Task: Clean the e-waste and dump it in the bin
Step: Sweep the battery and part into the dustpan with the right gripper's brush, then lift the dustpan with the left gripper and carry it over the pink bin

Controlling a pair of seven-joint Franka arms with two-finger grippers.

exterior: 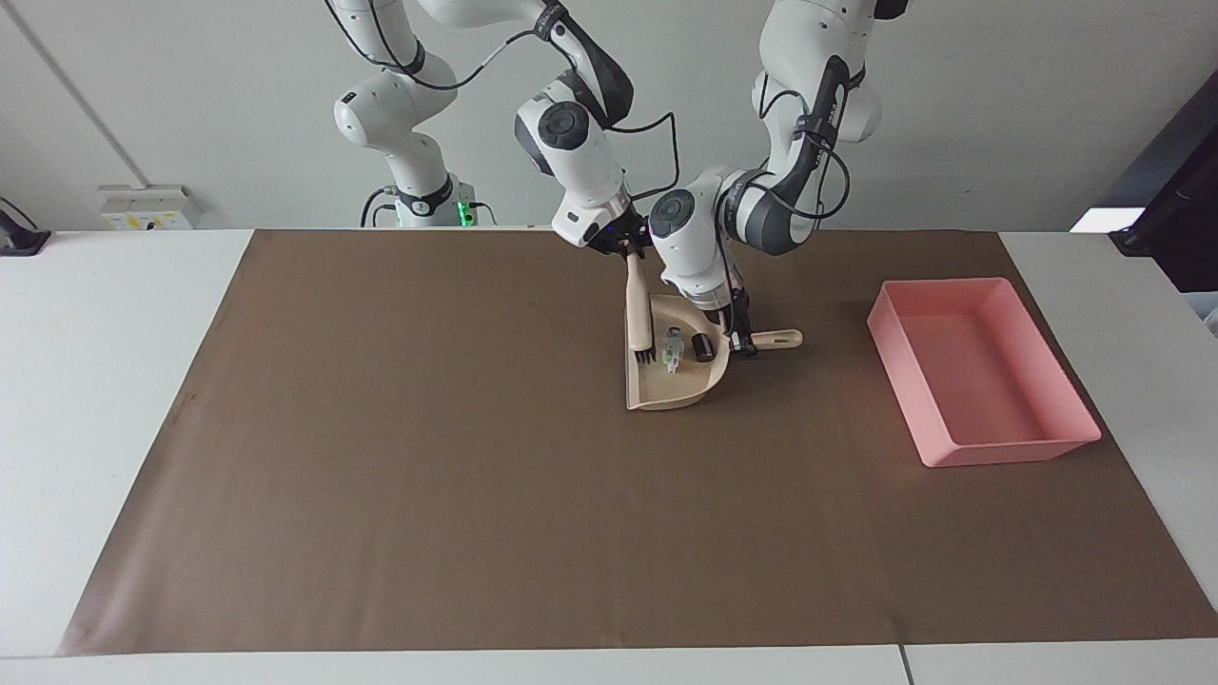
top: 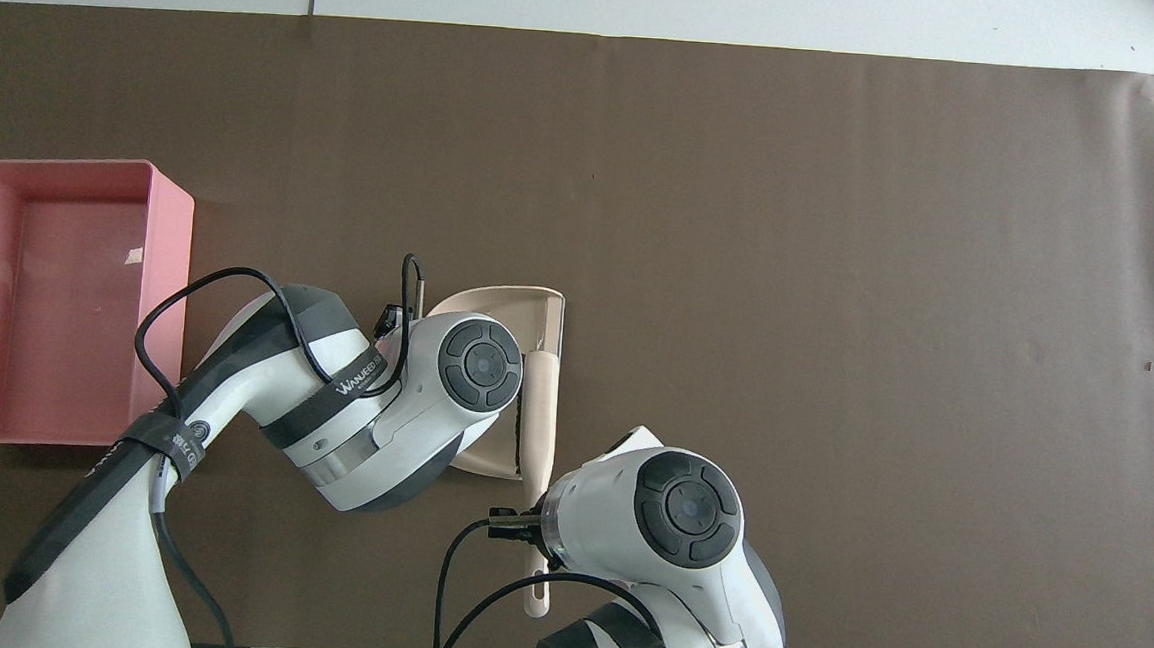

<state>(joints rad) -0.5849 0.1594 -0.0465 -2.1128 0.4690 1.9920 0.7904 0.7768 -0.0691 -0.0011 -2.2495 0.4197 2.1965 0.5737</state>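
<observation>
Sweep stage appears complete, judging by where the pieces lie.

Right gripper (exterior: 620, 245), reaching from the right arm's base, is clamped on the top end of the brush (exterior: 638, 319) handle. The brush slants down with its dark bristles resting in the dustpan (exterior: 666, 385), at the open mouth edge toward the right arm's end of the table. In the overhead view the brush (top: 539, 412) runs along that same edge of the dustpan (top: 483, 303).

E-waste: both pieces are inside the dustpan. White blocky part (exterior: 673, 349) lies just beside the bristles; dark cylinder (exterior: 703, 347) lies beside it, closer to the pan's back wall. Neither piece shows in the overhead view, as the left arm covers them.

Left gripper (exterior: 740, 335) is closed on the dustpan handle (exterior: 778, 338) where it joins the pan. The pan looks tipped slightly, mouth edge raised; whether it is clear of the brown mat (exterior: 476, 476) I cannot tell.

Bin (exterior: 985, 371): pink tray sitting on the mat toward the left arm's end of the table, well apart from the dustpan. No e-waste in it.

Remaining, as I judge it: carry the dustpan over the bin and tip the two pieces out.

Obstructions: the stretch of mat between dustpan and bin is bare. The brush in the pan's mouth is the one thing close to the load; it may need to stay as a guard or be drawn clear before tipping. Risk: small loose pieces could slide out of the open mouth if the pan tilts that way in transit.
</observation>
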